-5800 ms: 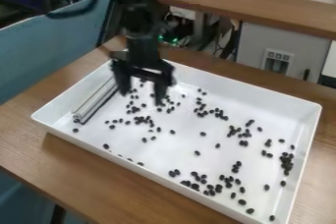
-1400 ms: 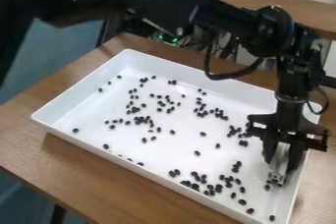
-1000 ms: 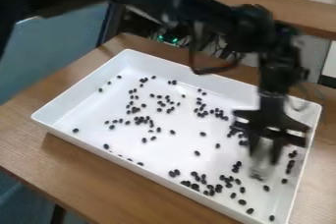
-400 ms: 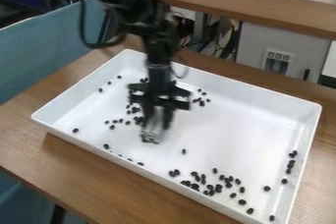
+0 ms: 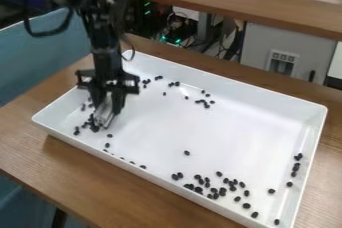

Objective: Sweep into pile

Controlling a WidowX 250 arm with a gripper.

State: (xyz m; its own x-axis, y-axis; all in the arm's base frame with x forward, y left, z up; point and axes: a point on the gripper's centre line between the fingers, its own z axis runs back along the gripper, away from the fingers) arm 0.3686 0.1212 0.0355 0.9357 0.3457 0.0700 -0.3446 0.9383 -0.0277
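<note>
Clamped on a grooved metal bar (image 5: 103,117), the hand (image 5: 108,104) hangs low over the left end, as seen, of a white tray (image 5: 244,94) on the wooden desk (image 5: 127,187). Dark beans (image 5: 94,128) bunch beside the bar's lower end; others lie scattered along the near, far and right walls.
</note>
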